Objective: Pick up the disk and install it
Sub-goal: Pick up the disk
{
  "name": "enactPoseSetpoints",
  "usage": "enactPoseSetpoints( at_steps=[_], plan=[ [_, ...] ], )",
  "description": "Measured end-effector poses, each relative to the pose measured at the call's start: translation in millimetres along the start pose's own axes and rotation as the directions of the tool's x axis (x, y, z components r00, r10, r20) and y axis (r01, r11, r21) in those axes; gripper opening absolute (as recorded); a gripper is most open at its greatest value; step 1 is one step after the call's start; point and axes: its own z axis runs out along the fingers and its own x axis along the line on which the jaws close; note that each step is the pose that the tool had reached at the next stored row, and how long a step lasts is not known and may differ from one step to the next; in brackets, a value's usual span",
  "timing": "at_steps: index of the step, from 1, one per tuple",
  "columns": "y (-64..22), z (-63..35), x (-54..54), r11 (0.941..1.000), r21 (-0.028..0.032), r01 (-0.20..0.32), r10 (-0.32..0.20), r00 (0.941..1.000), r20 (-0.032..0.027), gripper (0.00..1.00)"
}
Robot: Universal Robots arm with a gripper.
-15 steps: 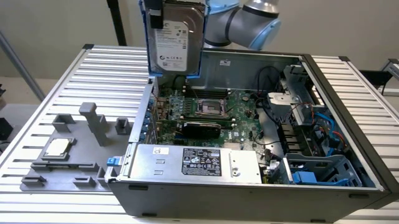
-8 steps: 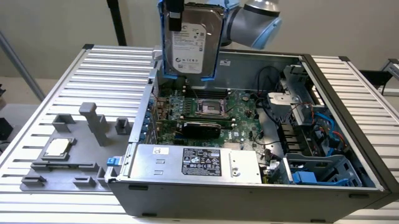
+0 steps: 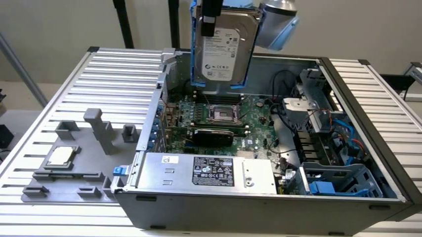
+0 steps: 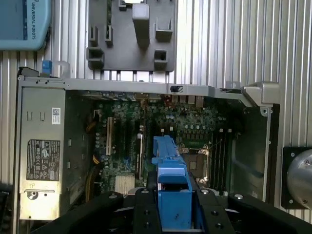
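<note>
The disk (image 3: 223,47), a silver-grey hard drive with a white label and blue rails, hangs upright above the open computer case (image 3: 264,212), over the far part of the motherboard (image 3: 218,116). My gripper (image 3: 214,22) is shut on its upper end, one black finger lying across the drive's labelled face. In the wrist view the disk (image 4: 170,175) appears edge-on as a blue rail between the black gripper (image 4: 173,207) fingers, with the CPU socket (image 4: 195,158) below it.
A silver power supply (image 3: 204,170) fills the case's near side. A blue-grey drive bay (image 3: 336,180) and cables (image 3: 310,133) sit at the exterior view's right. A grey fixture plate (image 3: 72,163) with a small silver chip (image 3: 59,156) lies outside on the ribbed table.
</note>
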Motion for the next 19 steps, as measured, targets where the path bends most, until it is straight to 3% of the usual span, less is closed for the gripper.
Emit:
enactPoseSetpoints(
  at_steps=[5,16,19],
  plan=[
    [-15.5,1.5,8.8,1.0,0.0032,0.0,0.0,1.0,0.0,0.33],
    [-39.6,6.7,30.5,0.9995,0.0301,0.001,-0.001,1.0,-0.0005,0.33],
    [-46.7,6.6,35.5,0.9995,0.0329,0.001,-0.001,1.0,-0.0004,0.33]
  ],
)
